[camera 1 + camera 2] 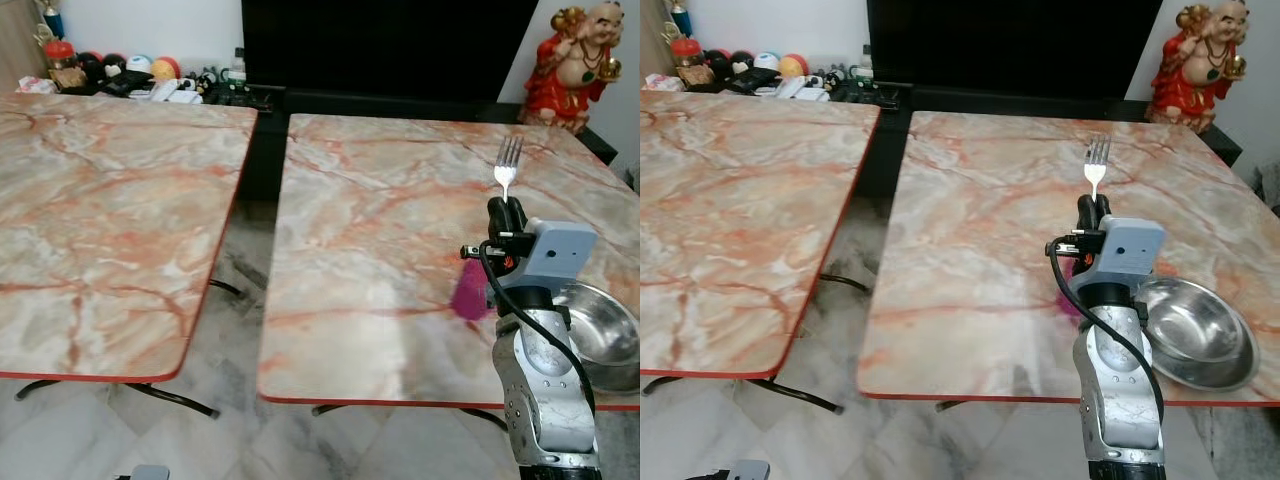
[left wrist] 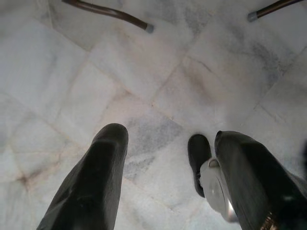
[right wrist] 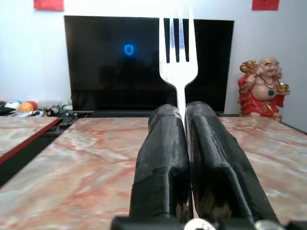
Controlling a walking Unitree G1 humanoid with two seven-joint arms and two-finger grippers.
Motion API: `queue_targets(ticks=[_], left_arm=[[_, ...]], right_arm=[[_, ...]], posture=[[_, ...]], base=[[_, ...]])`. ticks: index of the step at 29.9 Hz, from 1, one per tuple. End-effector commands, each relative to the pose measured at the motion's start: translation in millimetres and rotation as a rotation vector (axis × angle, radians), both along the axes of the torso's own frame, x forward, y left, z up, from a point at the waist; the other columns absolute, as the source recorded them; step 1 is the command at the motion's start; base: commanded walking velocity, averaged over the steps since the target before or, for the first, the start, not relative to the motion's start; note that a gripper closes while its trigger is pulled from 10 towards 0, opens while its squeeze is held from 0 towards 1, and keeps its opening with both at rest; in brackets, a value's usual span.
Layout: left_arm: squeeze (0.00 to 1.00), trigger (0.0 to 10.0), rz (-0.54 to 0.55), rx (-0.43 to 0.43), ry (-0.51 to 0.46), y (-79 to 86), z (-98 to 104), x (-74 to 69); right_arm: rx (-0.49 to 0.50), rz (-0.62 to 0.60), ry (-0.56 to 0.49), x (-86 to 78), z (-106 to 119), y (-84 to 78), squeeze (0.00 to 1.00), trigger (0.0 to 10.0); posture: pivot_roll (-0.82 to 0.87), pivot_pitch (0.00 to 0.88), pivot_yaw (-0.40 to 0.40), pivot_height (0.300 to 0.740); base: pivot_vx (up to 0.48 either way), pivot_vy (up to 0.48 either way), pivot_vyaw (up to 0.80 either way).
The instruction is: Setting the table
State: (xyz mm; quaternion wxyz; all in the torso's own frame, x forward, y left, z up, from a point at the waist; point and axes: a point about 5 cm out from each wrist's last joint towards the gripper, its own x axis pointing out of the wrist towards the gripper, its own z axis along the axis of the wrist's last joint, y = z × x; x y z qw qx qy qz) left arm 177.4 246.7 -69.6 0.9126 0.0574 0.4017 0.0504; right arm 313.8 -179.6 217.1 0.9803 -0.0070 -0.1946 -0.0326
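Note:
A silver fork points forward, tines away from me, clamped by its handle in my right gripper, which is raised over the middle of the right marble table. The right wrist view shows both black fingers pressed against the fork. A steel bowl sits by the middle of the table's near edge, just right of my right arm. A pink thing lies on the table behind that arm, mostly hidden. My left gripper hangs open low over the marble floor.
A second marble table stands to the left, with a floor gap between the two. A dark TV and low cabinet with clutter run along the back wall. A red and gold figurine stands at the back right.

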Motion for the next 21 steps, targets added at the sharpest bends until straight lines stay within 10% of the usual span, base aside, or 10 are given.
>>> queue_targets(ticks=[1, 13, 21], left_arm=[[0.0, 10.0, -0.016, -0.016, 0.038, -6.9, -5.8, -6.6], [0.0, 10.0, -0.027, -0.011, 0.039, -7.8, -5.7, -6.1], [0.0, 10.0, -0.03, -0.018, 0.037, -8.0, -5.0, -4.5]], right_arm=[[-0.009, -0.035, -0.007, -2.5, 2.4, -8.0, 0.0, 10.0], [-0.022, -0.05, 0.001, -4.0, 0.7, -12.6, 0.0, 10.0], [-0.034, -0.071, 0.022, -3.5, -1.9, -17.0, 0.0, 10.0]], posture=[[-0.1, 0.077, 0.003, 0.74], [-0.1, 0.053, 0.007, 0.74], [-0.1, 0.065, 0.006, 0.74]], base=[[0.0, -0.465, 0.0], [0.0, -0.469, 0.0], [0.0, 0.0, 0.0]])
